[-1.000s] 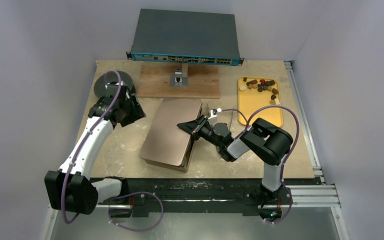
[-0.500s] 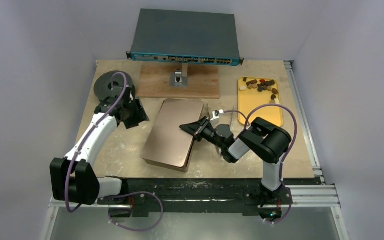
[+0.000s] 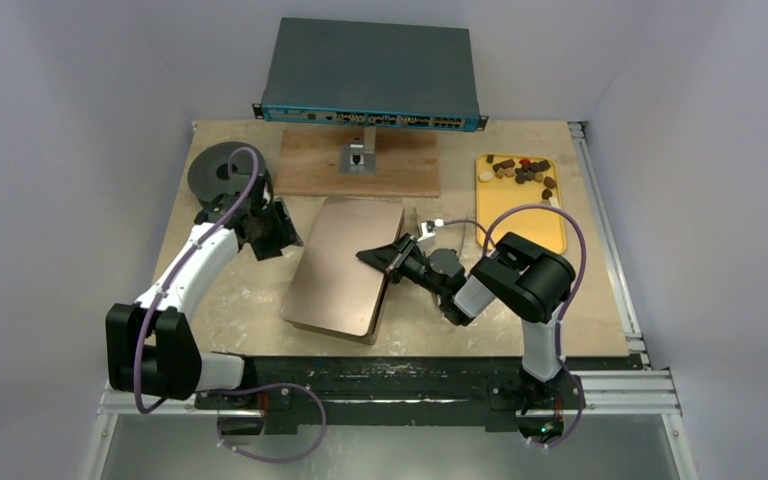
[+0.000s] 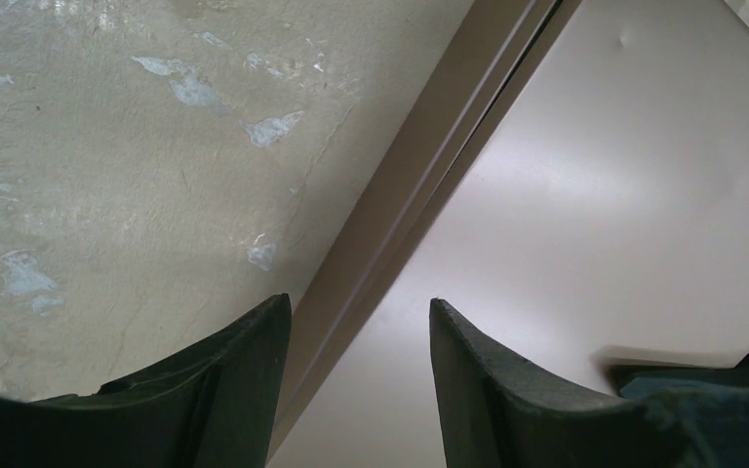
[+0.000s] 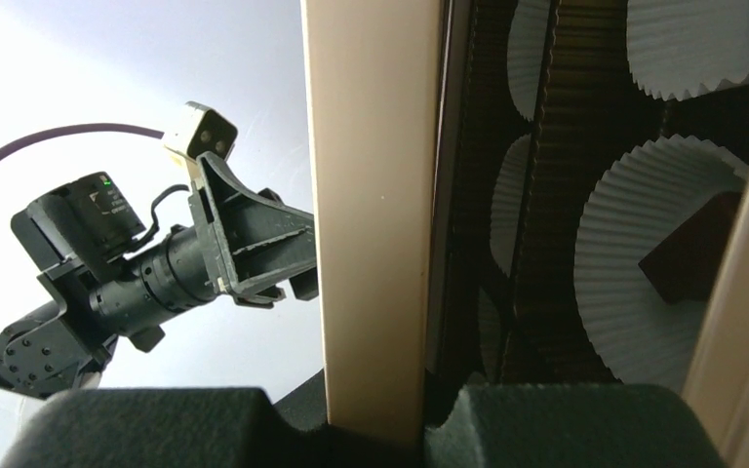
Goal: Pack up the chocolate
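Tan card, the box lid [image 3: 340,265], is pinched at its right edge by the right gripper [image 5: 375,419]. The left gripper [image 4: 356,361] is held with jaws apart over the lid's left edge, grasping nothing. The chocolate [image 3: 520,170] is heaped at the far end of the yellow tray [image 3: 530,225]. What seems to be one dark piece [image 5: 688,258] is seen in a paper cup [image 5: 634,292] under the lid.

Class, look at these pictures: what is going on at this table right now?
The right gripper is shut on the right rim of the box lid, that side lifted so paper cups show underneath, one with a dark piece in it. The left gripper, open, straddles the lid's left edge. Loose chocolate lies on the yellow tray at the far right.
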### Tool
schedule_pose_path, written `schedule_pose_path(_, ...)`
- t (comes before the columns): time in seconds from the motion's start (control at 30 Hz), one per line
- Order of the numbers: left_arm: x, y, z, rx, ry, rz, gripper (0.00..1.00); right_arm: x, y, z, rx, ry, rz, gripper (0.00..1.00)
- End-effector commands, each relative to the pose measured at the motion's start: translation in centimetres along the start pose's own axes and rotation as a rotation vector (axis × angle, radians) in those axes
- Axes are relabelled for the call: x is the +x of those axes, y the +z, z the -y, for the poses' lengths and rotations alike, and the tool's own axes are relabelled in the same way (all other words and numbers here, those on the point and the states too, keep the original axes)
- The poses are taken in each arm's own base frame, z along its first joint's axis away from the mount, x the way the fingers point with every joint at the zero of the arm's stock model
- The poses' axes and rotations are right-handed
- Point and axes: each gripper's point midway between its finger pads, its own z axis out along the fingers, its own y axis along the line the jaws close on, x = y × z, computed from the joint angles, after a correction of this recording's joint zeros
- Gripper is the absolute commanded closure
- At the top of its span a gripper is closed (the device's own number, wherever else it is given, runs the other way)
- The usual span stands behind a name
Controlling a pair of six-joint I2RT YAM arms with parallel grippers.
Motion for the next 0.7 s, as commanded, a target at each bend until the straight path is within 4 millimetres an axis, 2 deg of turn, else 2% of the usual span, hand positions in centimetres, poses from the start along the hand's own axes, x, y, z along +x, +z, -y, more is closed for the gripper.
schedule_pose_path(0.0, -1.3, -0.3, 0.8, 0.032, 0.008, 0.029, 0.47, -0.6, 0.3, -1.4, -0.059, -0.054, 0.013, 0.92)
schedule_pose_path(0.37, -0.4, -0.4, 0.7, 0.034, 0.025, 0.000, 0.47, -1.2, 1.4, -1.2, -0.060, -0.058, 0.036, 0.93)
schedule_pose_path(0.67, 0.0, 0.0, 0.9, 0.044, 0.036, -0.023, 0.47, -1.7, 0.3, -0.9, -0.046, -0.052, 0.064, 0.92)
